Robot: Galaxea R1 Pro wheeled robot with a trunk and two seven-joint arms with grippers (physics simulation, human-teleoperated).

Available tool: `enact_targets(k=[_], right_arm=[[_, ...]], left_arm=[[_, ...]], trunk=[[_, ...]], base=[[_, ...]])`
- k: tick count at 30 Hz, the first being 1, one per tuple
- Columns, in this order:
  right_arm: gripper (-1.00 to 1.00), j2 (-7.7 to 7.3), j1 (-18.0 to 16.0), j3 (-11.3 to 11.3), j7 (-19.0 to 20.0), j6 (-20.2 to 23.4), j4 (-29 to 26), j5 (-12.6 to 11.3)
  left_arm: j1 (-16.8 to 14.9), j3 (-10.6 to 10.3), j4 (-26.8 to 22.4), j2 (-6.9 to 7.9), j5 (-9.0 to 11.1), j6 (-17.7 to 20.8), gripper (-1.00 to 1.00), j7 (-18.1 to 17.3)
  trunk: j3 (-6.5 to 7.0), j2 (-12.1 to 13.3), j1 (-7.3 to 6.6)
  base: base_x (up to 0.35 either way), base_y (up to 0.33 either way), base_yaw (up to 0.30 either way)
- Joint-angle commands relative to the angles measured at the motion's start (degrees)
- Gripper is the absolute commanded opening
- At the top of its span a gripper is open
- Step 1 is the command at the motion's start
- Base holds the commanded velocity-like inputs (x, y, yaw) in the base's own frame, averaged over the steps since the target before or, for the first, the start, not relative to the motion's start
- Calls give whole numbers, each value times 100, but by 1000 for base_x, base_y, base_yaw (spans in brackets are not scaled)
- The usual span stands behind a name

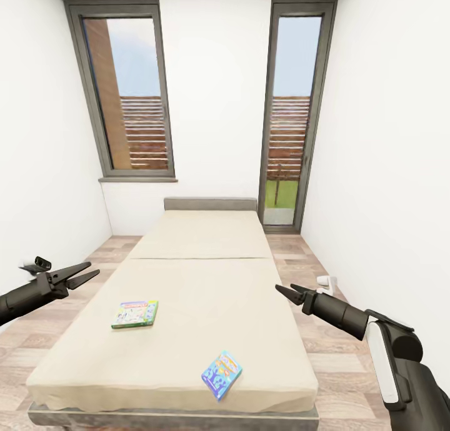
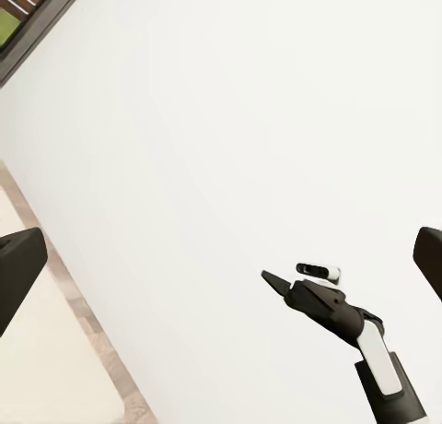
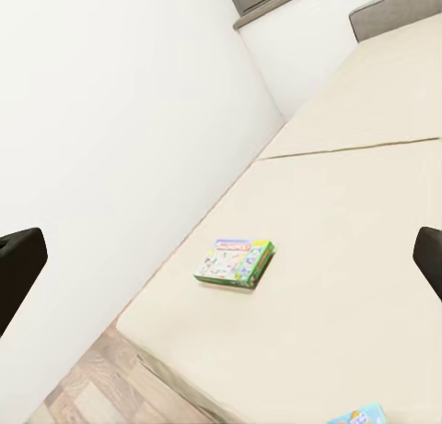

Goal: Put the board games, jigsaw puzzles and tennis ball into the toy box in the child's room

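So I had the robot parked at the foot of the bed (image 1: 187, 281), and both board games were lying flat on the mattress: the green-and-white board game (image 1: 135, 314) toward the left side, the blue board game (image 1: 222, 374) nearer me, close to the foot edge and tilted a bit. Neither was touching the other, and the toy box and table weren't in front of me at all.

My take on doing this step right: go for the blue one first since it sat closest, come down on a long edge so the fingers could straddle the flat box, and pinch it there instead of trying to scoop it off the soft mattress. The green one looked like a longer reach, probably needing the trunk to lean in.

Both arms were held out forward at about mattress height, well apart. The left gripper (image 1: 84, 275) had its fingers spread and held nothing. The right gripper (image 1: 289, 291) looked open from the head camera too, and it held nothing.
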Motion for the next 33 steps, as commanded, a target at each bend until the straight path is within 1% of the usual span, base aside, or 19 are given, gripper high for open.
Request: enact_targets(k=[1, 13, 20, 33], right_arm=[[100, 0, -5, -6, 12, 30, -1, -14], [100, -2, -5, -8, 18, 32, -1, -18], [100, 3, -5, -8, 19, 31, -1, -14], [100, 0, -5, -2, 19, 30, -1, -18]], left_arm=[[-4, 0, 0, 1, 12, 54, 100, -10], [-4, -4, 1, 1, 12, 54, 100, -10], [-4, -4, 0, 1, 15, 54, 100, -10], [-4, -4, 0, 1, 16, 54, 100, -10]], trunk=[[-25, -45, 22], [-323, -527, 286], [-467, -807, 440], [-470, -807, 440]], base=[[0, 0, 0], [0, 0, 0], [0, 0, 0], [0, 0, 0]])
